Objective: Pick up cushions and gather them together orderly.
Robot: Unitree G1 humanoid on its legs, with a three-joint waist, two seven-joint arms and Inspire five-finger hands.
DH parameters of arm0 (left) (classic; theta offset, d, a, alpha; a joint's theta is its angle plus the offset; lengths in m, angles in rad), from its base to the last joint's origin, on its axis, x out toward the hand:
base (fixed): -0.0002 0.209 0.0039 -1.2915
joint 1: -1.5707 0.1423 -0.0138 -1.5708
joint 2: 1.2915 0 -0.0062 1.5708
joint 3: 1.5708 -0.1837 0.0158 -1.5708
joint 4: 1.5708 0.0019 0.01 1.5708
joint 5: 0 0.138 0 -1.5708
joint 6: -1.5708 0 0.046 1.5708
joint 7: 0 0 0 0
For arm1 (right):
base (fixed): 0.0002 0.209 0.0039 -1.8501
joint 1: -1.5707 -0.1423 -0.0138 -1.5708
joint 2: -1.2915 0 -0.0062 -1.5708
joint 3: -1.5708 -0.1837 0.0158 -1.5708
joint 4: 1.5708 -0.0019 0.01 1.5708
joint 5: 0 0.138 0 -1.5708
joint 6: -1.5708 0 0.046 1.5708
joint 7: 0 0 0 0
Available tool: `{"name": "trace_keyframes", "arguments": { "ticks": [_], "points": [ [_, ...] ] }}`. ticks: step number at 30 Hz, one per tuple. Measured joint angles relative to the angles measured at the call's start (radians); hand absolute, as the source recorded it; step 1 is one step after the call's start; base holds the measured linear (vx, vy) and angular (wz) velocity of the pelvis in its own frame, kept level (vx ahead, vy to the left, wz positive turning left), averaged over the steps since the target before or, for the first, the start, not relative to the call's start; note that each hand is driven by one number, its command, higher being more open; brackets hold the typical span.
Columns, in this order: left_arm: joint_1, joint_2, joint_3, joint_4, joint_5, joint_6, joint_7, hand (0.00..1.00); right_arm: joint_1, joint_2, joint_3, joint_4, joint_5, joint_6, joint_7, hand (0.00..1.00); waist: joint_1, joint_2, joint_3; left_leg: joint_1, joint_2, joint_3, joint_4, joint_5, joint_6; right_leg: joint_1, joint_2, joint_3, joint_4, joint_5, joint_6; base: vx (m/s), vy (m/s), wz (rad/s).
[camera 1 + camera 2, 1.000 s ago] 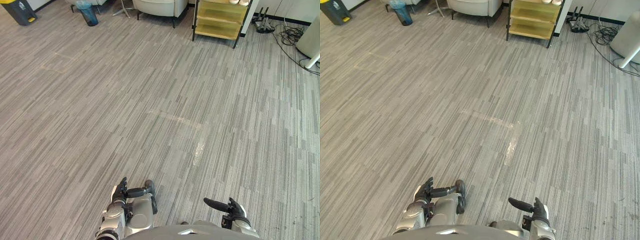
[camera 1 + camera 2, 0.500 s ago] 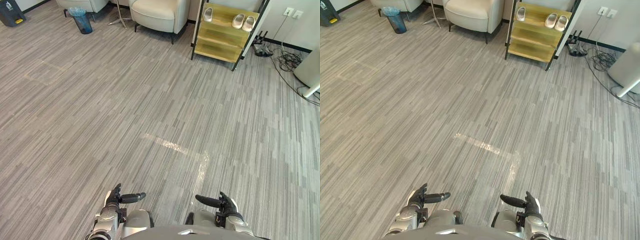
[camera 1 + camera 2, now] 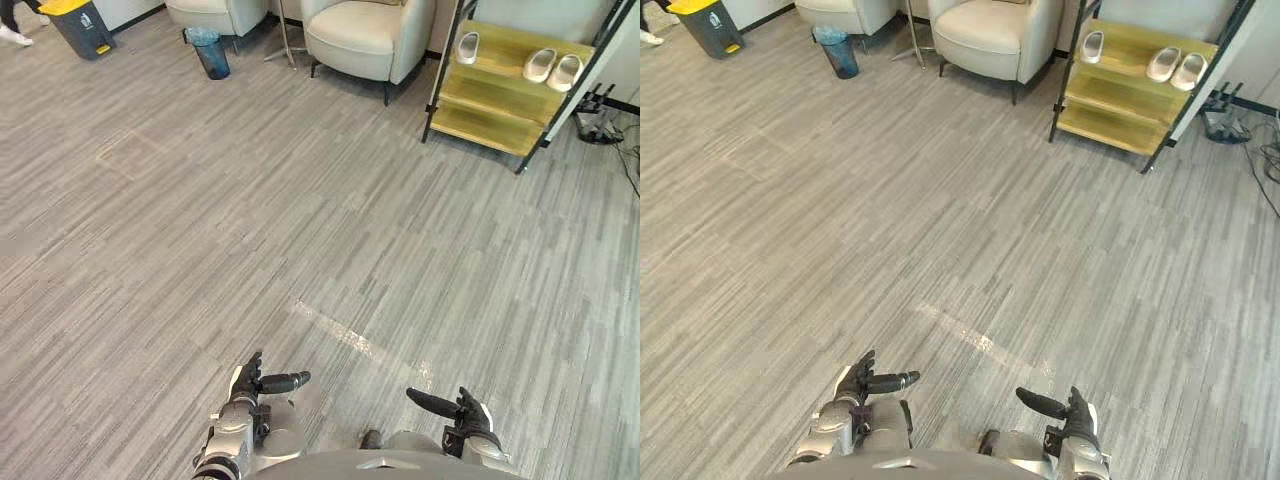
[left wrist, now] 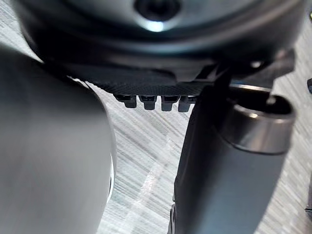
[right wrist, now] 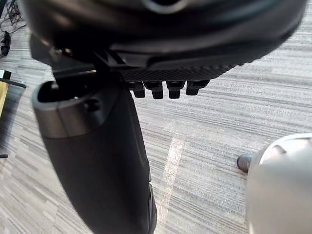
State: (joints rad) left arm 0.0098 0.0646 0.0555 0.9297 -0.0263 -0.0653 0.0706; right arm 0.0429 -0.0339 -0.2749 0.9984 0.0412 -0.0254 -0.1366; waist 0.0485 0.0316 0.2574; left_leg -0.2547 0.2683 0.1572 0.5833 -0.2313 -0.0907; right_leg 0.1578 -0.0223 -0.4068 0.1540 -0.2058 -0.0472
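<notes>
My left hand (image 3: 243, 387) hangs low at the bottom of the eye views, open and holding nothing, thumb pointing right. My right hand (image 3: 466, 417) is level with it, also open, thumb pointing left. In the left wrist view the fingers (image 4: 156, 102) are straight above bare grey floor, with the thumb (image 4: 229, 161) beside them. The right wrist view likewise has straight fingers (image 5: 165, 88) and a thumb (image 5: 97, 156) over the floor. A beige armchair (image 3: 368, 35) with a padded seat stands at the far side.
A second armchair (image 3: 215, 12), a blue waste bin (image 3: 210, 52) and a dark bin with a yellow lid (image 3: 80, 25) line the far left. A wooden shoe rack (image 3: 510, 90) holding pale slippers (image 3: 553, 66) stands far right, with cables (image 3: 605, 105) beyond. A person's shoe (image 3: 12, 35) is top left.
The whole picture has shifted, so the camera has moved: armchairs and shoe rack now sit lower and further right. Both hands stay low and open.
</notes>
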Motion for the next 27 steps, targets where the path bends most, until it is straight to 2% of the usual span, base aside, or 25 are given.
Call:
{"name": "trace_keyframes", "arguments": {
  "ticks": [1, 2, 3, 4, 6, 7, 9, 10, 12, 13, 15, 17, 18, 19, 21, 22, 23, 27],
  "points": [
    [-0.004, 0.001, -0.001, 0.002, -0.002, 0.002, 0.002, 1.00, -0.003, 0.002, 0.000, 0.010, 0.000, 0.001, 0.001, 1.00, 0.001, -0.012, 0.005, 0.002, -0.052, -0.055, -0.175, 0.036, -0.015, 0.005, -0.018, 0.006, 0.000, -0.004, 0.018, 0.15, 0.145, -0.09],
    [-0.005, 0.004, -0.002, 0.003, -0.004, 0.002, 0.003, 1.00, -0.008, 0.001, 0.000, 0.022, 0.000, 0.001, 0.000, 1.00, 0.001, -0.016, 0.003, 0.009, -0.081, -0.089, -0.268, 0.076, -0.015, 0.009, -0.027, 0.013, 0.000, -0.009, 0.032, 0.33, 0.327, -0.26],
    [-0.003, 0.002, -0.012, 0.012, -0.010, 0.001, 0.007, 1.00, -0.009, -0.007, 0.003, 0.038, 0.000, 0.000, 0.000, 1.00, 0.005, -0.006, -0.003, 0.019, -0.108, -0.138, -0.348, 0.212, -0.021, 0.021, -0.029, 0.036, 0.003, -0.029, 0.070, 0.35, 0.328, -0.43],
    [-0.008, 0.007, -0.013, 0.023, -0.018, 0.001, 0.008, 1.00, -0.014, -0.001, 0.004, 0.052, 0.000, 0.002, 0.000, 1.00, 0.008, -0.013, -0.007, 0.033, -0.114, -0.142, -0.330, 0.267, -0.035, 0.030, -0.038, 0.062, 0.014, -0.049, 0.099, 0.43, 0.360, -0.45],
    [-0.017, 0.044, -0.031, 0.041, -0.026, 0.002, 0.008, 1.00, -0.009, 0.023, 0.006, 0.056, -0.001, 0.002, 0.002, 1.00, 0.003, -0.069, -0.026, 0.034, -0.152, -0.108, -0.282, 0.205, -0.008, 0.016, -0.104, 0.096, 0.061, -0.061, 0.119, 0.34, 0.258, -0.34],
    [-0.018, 0.048, -0.032, 0.043, -0.028, 0.002, 0.008, 1.00, -0.008, 0.024, 0.005, 0.060, -0.001, 0.003, 0.002, 1.00, 0.004, -0.077, -0.029, 0.036, -0.157, -0.086, -0.252, 0.173, 0.002, 0.008, -0.122, 0.116, 0.091, -0.066, 0.128, 0.23, 0.197, -0.45],
    [-0.018, 0.051, -0.032, 0.059, -0.031, 0.002, 0.009, 1.00, -0.011, 0.023, 0.004, 0.059, -0.002, 0.002, 0.003, 1.00, 0.006, -0.074, -0.031, 0.070, -0.165, -0.028, -0.201, 0.104, 0.027, -0.047, -0.170, 0.172, 0.247, -0.073, 0.140, 0.24, 0.242, -0.64],
    [-0.017, 0.052, -0.034, 0.066, -0.031, 0.002, 0.009, 1.00, -0.012, 0.024, 0.004, 0.057, -0.002, 0.001, 0.006, 1.00, 0.006, -0.075, -0.033, 0.088, -0.171, -0.009, -0.202, 0.091, 0.036, -0.075, -0.191, 0.187, 0.313, -0.071, 0.143, 0.21, 0.210, -0.61],
    [-0.017, 0.057, -0.036, 0.077, -0.031, 0.003, 0.008, 1.00, -0.016, 0.024, 0.004, 0.057, -0.002, 0.001, 0.011, 1.00, 0.003, -0.081, -0.036, 0.123, -0.186, 0.024, -0.220, 0.076, 0.050, -0.125, -0.234, 0.193, 0.422, -0.049, 0.170, 0.14, 0.108, -0.39],
    [-0.015, 0.059, -0.038, 0.077, -0.031, 0.004, 0.009, 1.00, -0.019, 0.023, 0.003, 0.058, -0.002, 0.001, 0.013, 1.00, 0.001, -0.080, -0.037, 0.140, -0.188, 0.029, -0.233, 0.072, 0.056, -0.145, -0.245, 0.191, 0.467, -0.032, 0.170, 0.18, 0.081, -0.27],
    [-0.002, 0.064, -0.041, 0.078, -0.031, 0.009, 0.009, 1.00, -0.025, 0.020, 0.009, 0.063, -0.005, 0.001, 0.020, 1.00, -0.008, -0.065, -0.043, 0.172, -0.170, 0.034, -0.270, 0.072, 0.057, -0.179, -0.235, 0.183, 0.483, -0.078, 0.157, 0.12, -0.019, -0.16],
    [0.012, 0.074, -0.040, 0.079, -0.031, 0.010, 0.011, 1.00, -0.028, 0.009, 0.024, 0.067, -0.005, 0.001, 0.022, 1.00, -0.007, -0.054, -0.048, 0.211, -0.143, 0.042, -0.303, 0.082, 0.040, -0.210, -0.187, 0.157, 0.388, -0.102, 0.144, 0.10, -0.120, -0.13],
    [0.014, 0.078, -0.040, 0.079, -0.031, 0.010, 0.011, 1.00, -0.026, 0.009, 0.024, 0.067, -0.005, 0.001, 0.021, 1.00, -0.008, -0.060, -0.052, 0.217, -0.142, 0.044, -0.304, 0.084, 0.037, -0.213, -0.177, 0.156, 0.322, -0.085, 0.141, 0.11, -0.182, -0.05],
    [0.014, 0.087, -0.039, 0.084, -0.029, 0.009, 0.009, 1.00, -0.021, 0.007, 0.029, 0.073, -0.005, 0.003, 0.023, 1.00, -0.009, -0.080, -0.062, 0.220, -0.156, 0.044, -0.302, 0.083, 0.035, -0.212, -0.171, 0.154, 0.256, -0.058, 0.135, 0.11, -0.159, 0.06],
    [0.017, 0.052, -0.046, 0.114, -0.028, 0.009, 0.008, 1.00, -0.008, -0.024, 0.020, 0.080, -0.003, 0.001, 0.021, 1.00, -0.021, -0.035, -0.092, 0.237, -0.128, 0.024, -0.347, 0.093, 0.013, -0.184, -0.128, 0.138, 0.207, -0.031, 0.119, 0.18, -0.218, 0.03],
    [0.020, 0.041, -0.050, 0.117, -0.027, 0.010, 0.007, 1.00, -0.008, -0.040, 0.020, 0.084, -0.003, 0.002, 0.021, 1.00, -0.023, -0.020, -0.097, 0.257, -0.119, 0.025, -0.377, 0.103, -0.002, -0.169, -0.112, 0.137, 0.183, -0.028, 0.113, 0.17, -0.206, -0.10],
    [0.024, 0.029, -0.051, 0.117, -0.020, 0.010, 0.005, 1.00, -0.005, -0.048, 0.020, 0.088, -0.004, 0.003, 0.021, 1.00, -0.025, -0.012, -0.101, 0.283, -0.110, 0.025, -0.412, 0.115, -0.014, -0.151, -0.095, 0.137, 0.160, -0.022, 0.106, 0.12, -0.160, -0.10],
    [0.019, 0.023, -0.079, 0.116, -0.001, 0.009, -0.013, 1.00, 0.012, -0.051, 0.010, 0.087, -0.005, 0.002, 0.019, 1.00, -0.028, -0.016, -0.102, 0.321, -0.093, 0.025, -0.442, 0.126, -0.021, -0.108, -0.065, 0.138, 0.114, -0.016, 0.097, 0.08, -0.100, -0.06]
  ]
}}
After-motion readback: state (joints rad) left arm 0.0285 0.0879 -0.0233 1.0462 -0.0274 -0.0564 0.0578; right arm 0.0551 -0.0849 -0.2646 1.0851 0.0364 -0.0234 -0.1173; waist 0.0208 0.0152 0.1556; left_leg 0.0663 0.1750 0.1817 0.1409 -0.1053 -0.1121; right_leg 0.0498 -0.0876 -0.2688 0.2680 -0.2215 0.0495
